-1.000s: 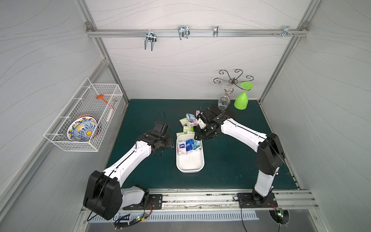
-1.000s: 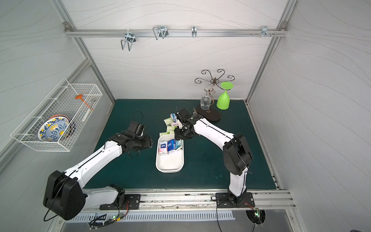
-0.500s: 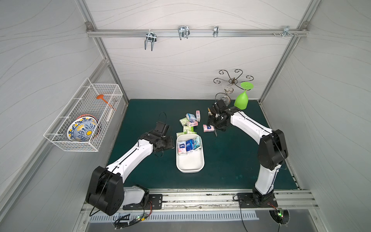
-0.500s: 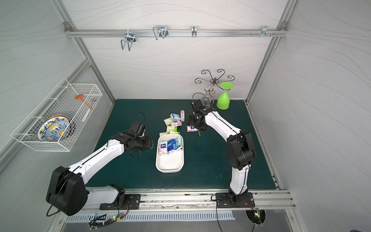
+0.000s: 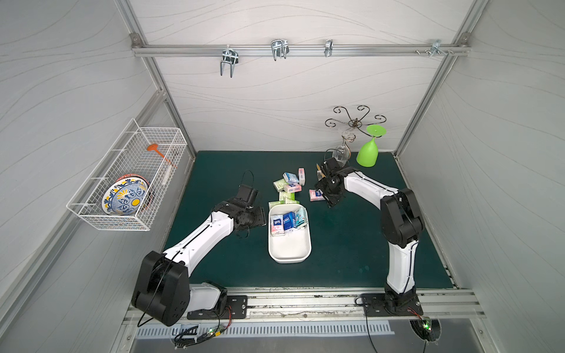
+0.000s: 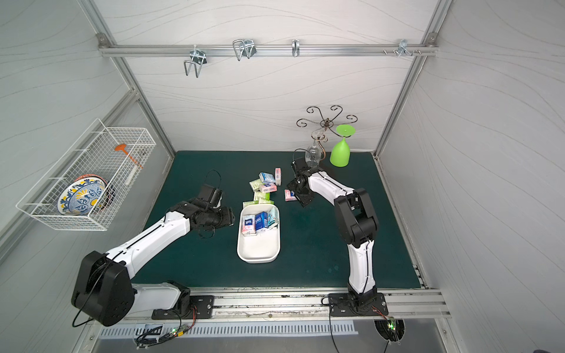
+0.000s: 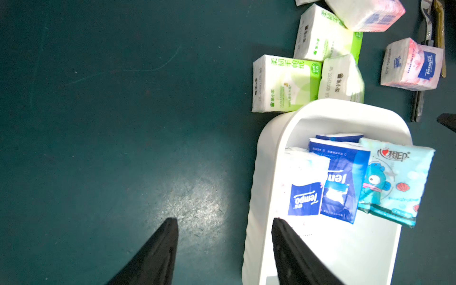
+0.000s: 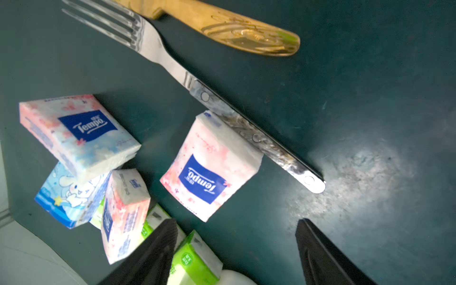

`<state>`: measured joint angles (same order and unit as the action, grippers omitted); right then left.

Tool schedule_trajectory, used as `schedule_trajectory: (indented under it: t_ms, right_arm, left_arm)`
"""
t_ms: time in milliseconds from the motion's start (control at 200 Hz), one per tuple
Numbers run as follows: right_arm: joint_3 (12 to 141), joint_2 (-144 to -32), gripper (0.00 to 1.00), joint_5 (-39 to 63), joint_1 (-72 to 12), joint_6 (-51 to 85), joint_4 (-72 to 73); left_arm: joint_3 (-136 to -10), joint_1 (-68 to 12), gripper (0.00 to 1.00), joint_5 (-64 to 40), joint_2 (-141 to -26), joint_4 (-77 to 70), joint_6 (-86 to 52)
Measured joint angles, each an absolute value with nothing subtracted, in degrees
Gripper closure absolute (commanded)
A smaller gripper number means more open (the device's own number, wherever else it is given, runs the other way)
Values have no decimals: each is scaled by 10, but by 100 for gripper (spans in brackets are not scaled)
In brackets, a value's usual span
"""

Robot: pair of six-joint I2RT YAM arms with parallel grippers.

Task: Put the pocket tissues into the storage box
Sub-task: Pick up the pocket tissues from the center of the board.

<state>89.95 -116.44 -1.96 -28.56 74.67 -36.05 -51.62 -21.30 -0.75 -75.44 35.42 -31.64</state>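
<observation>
In a top view, the pink soft rectangular tissue pack (image 5: 316, 195) lies at nine o'clock, just beside the right end effector (image 5: 329, 200), its jaws apart and empty; the left end effector (image 7: 224, 219) is likewise.

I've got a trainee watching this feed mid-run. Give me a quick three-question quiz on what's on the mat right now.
1. True or false: the right gripper has its jaws shut on the lone pink Tempo pack.
2. Which utensil's handle touches that pack? A spoon; B fork; C whisk.
3. Fill in: the light green packs lie ___ the storage box.
Key: 1 false, the jaws stand open and the pack lies on the mat; 2 B; 3 outside.
</observation>
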Motion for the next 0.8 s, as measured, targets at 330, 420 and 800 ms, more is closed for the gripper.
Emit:
schedule_trajectory:
  t_ms: [330, 420, 800]
  right_arm:
    - [931, -1212, 21, -21, -288, 818, -335]
    - [942, -1221, 21, -23, -288, 821, -329]
    - [977, -1258, 30, -24, -289, 847, -336]
  left_arm:
    - [-512, -213, 35, -8, -739, 349, -317]
    - [-512, -213, 35, -8, -736, 348, -317]
    - [-510, -213, 35, -8, -735, 348, -318]
